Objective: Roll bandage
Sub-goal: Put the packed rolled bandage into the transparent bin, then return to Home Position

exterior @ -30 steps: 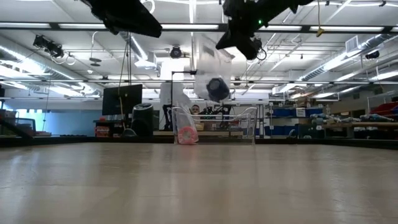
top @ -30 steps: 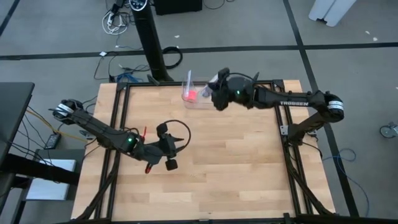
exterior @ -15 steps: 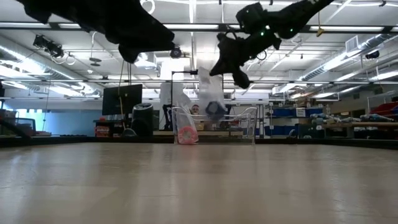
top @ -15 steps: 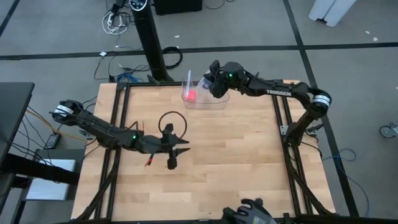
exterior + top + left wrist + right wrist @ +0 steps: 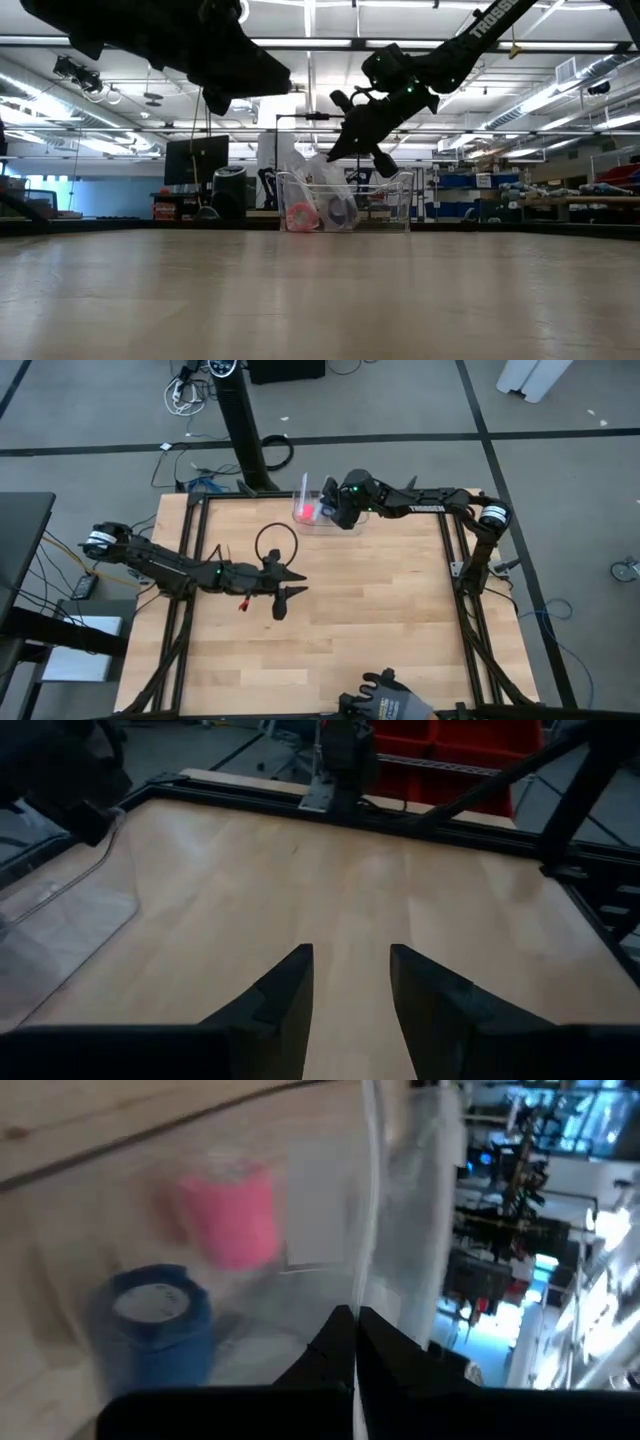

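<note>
Lowered since before, my right pincer (image 5: 355, 1342) pinches the clear bag's (image 5: 300, 1230) edge; the rolled bandage (image 5: 160, 1325) lies inside, just ahead. My left pincer (image 5: 350, 990) hangs open, empty.

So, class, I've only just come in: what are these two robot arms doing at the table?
The right gripper, shut, is at the clear plastic bin on the table's far edge, pinching a clear plastic bag that hangs into it. Inside the bag sits the bandage, a small blue cylinder of rolled fabric, next to a small pink roll. The left gripper, open and empty, hovers over the bare wooden table nearer the middle. A gloved hand shows at the near edge.
</note>
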Action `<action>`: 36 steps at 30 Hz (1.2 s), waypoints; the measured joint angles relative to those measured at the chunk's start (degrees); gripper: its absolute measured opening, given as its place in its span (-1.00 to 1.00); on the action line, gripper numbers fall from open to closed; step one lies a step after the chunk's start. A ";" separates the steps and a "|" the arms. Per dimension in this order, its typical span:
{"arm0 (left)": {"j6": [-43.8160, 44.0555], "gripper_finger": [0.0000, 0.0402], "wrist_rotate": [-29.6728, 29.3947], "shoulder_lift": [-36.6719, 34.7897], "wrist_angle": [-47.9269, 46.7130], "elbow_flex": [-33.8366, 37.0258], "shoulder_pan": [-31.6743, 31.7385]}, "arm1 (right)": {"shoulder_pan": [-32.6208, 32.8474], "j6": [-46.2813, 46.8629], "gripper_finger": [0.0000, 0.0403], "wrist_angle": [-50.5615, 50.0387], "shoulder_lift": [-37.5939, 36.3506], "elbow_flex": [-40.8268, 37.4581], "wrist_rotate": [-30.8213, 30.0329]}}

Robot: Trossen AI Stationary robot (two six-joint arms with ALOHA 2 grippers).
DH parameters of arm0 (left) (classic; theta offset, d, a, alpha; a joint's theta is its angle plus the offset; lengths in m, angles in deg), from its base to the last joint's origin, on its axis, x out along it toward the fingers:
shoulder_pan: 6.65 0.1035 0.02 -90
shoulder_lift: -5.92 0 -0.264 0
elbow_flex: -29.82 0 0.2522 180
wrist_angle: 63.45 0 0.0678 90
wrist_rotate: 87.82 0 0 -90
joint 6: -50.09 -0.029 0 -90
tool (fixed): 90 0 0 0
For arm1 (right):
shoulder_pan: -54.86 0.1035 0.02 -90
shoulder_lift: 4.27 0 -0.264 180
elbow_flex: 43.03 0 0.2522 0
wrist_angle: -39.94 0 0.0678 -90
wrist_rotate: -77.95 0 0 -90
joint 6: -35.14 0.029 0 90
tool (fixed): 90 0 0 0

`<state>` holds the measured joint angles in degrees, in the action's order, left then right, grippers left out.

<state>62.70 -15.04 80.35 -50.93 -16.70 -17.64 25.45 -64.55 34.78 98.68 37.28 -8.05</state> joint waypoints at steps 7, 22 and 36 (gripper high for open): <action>1.17 -0.30 2.76 0.02 0.87 0.00 3.17 | -0.49 -2.00 -1.00 4.16 0.14 0.00 1.29; 1.00 -0.30 8.98 0.04 3.04 0.00 6.99 | 2.55 12.39 -0.75 5.39 0.09 0.00 2.14; -0.55 -0.30 8.37 0.04 0.65 0.00 8.63 | 3.55 29.60 -0.46 4.10 -0.26 0.00 -11.79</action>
<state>62.15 -6.67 80.40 -50.28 -16.70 -9.01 29.01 -34.95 38.89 98.42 37.28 -19.84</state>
